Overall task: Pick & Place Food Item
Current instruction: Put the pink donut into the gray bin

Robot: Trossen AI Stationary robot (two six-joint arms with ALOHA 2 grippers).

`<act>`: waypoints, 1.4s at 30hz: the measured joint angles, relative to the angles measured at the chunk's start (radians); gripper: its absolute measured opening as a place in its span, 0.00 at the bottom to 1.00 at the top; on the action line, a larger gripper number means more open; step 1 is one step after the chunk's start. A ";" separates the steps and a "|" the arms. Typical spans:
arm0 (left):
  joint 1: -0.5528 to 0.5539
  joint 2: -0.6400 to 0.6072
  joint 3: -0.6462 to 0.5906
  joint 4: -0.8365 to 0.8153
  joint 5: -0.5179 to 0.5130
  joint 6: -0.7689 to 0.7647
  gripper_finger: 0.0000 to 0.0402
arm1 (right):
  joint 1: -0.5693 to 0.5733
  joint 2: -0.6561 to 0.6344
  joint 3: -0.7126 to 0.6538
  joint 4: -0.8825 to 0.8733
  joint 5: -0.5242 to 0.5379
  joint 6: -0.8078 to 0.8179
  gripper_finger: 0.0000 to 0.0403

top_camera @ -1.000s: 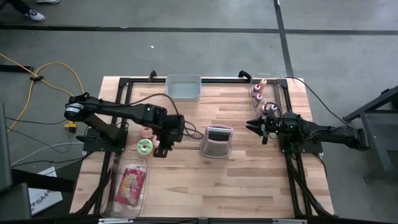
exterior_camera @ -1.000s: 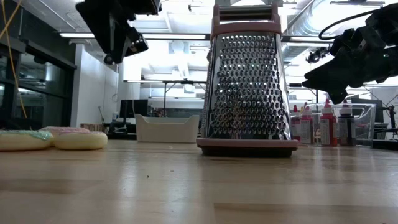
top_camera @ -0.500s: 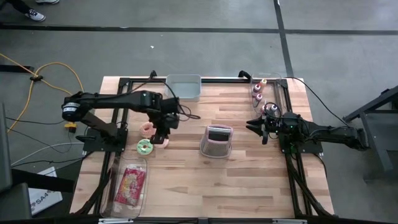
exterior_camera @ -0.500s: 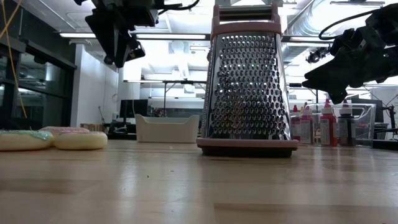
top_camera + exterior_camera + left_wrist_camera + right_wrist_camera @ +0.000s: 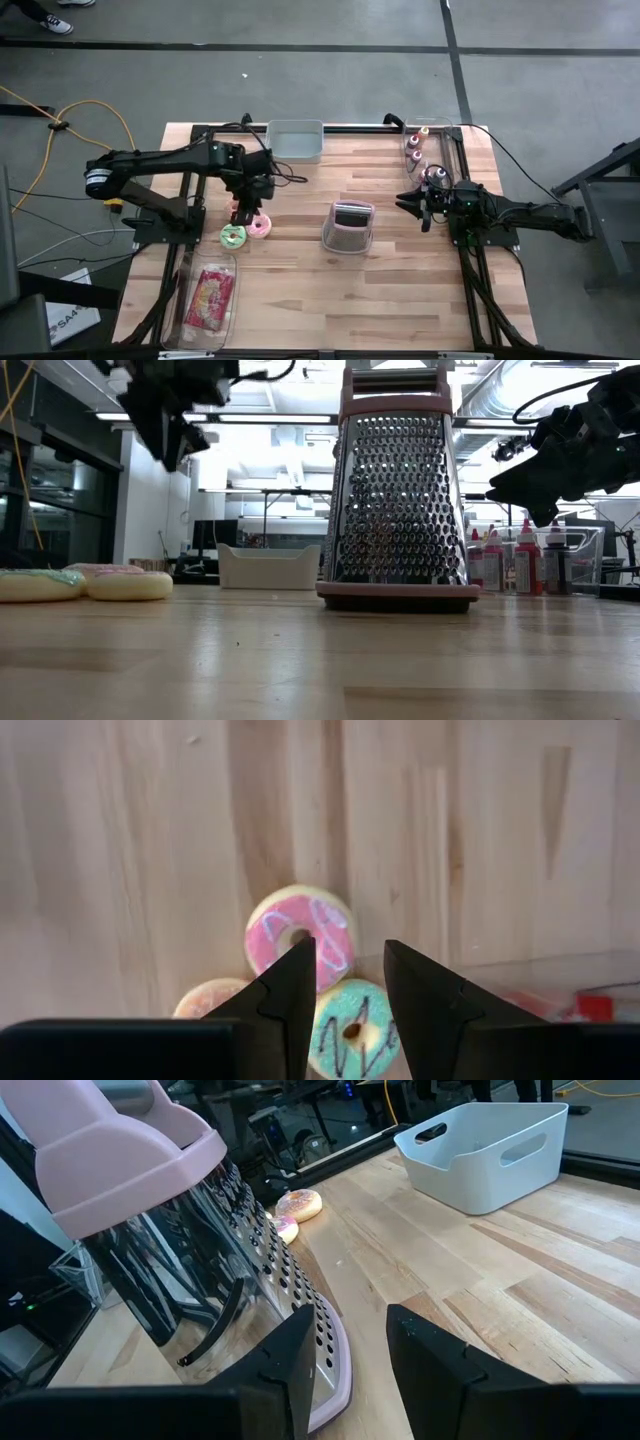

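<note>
On the table's left side, three doughnuts cluster: pink-iced doughnut [image 5: 297, 933], green-iced doughnut [image 5: 352, 1025], peach-iced doughnut [image 5: 207, 999]. They look light, soft, crumbly; I would pinch the pink one across its ring. My left claw [image 5: 348, 975] hangs above them, parted, empty, having swung back a little. My right claw [image 5: 414, 204] waits parted, empty, beyond the box grater.
</note>
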 joint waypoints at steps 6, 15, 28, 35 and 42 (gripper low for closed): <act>0.055 -0.064 -0.136 0.087 0.022 0.000 0.29 | 0.000 0.000 0.000 0.000 0.000 0.000 0.28; 0.011 -0.033 -0.177 0.122 -0.044 0.007 0.29 | 0.000 0.000 0.000 0.000 0.000 0.000 0.28; -0.046 0.064 -0.177 0.121 -0.153 0.010 0.29 | 0.000 0.000 0.000 0.000 0.000 0.000 0.28; -0.046 0.118 -0.177 0.149 -0.179 0.060 0.29 | 0.000 0.000 0.000 0.000 0.000 0.000 0.28; -0.046 0.148 -0.177 0.177 -0.199 0.060 0.29 | 0.000 0.000 0.000 0.000 0.000 0.000 0.28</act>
